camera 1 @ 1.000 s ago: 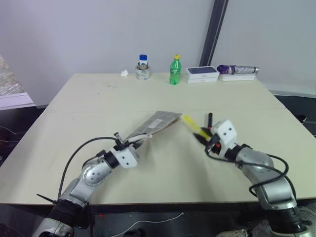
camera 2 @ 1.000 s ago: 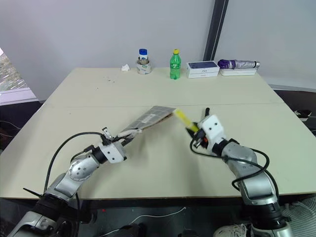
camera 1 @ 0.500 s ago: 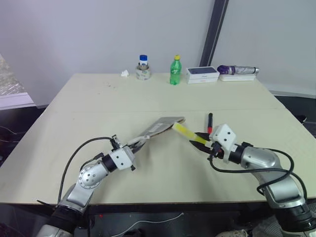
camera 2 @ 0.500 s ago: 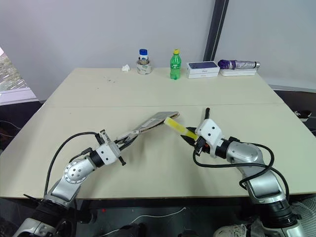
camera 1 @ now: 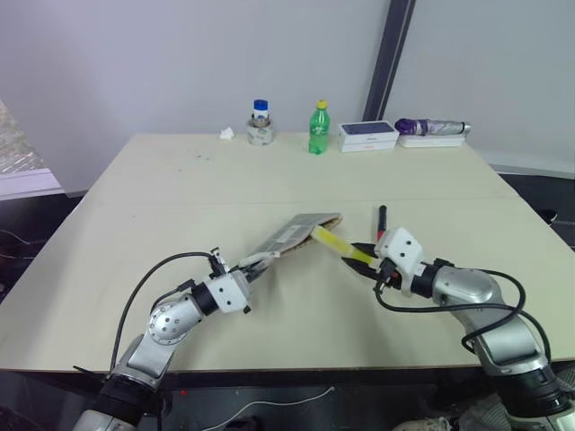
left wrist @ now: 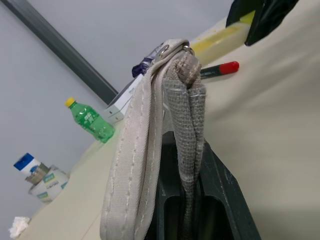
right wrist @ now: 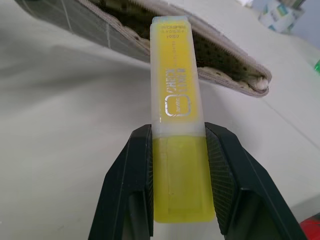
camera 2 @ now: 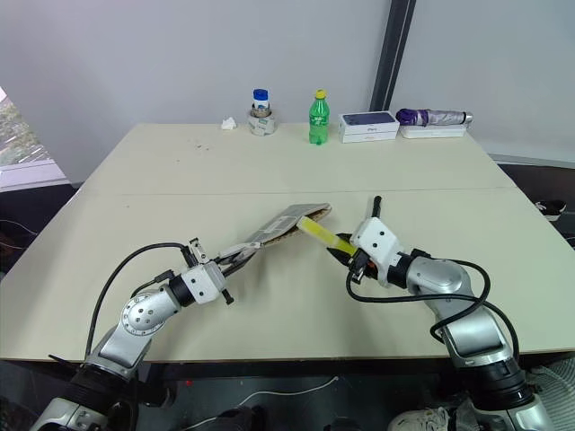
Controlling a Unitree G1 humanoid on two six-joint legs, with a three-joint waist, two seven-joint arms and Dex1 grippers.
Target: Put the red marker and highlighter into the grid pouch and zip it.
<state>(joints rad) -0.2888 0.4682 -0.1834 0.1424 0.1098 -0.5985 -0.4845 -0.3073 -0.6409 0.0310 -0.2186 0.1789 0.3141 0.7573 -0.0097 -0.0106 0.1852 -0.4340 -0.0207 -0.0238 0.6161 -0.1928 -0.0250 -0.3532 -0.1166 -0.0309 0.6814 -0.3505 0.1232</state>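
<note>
Both tools grip: my left tool (camera 2: 235, 260) pinches the grid pouch (camera 1: 289, 238) near edge, my right tool (camera 1: 367, 261) clamps the highlighter (right wrist: 176, 115), tip at the pouch's opening. Red marker (camera 1: 382, 219) lies on the surface (camera 1: 180, 189), right.

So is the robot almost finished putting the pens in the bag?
Not yet. The left gripper holds the grid pouch up, unzipped. The right gripper has the highlighter, its tip at the pouch mouth. The red marker lies on the table; zipping comes last.
</note>
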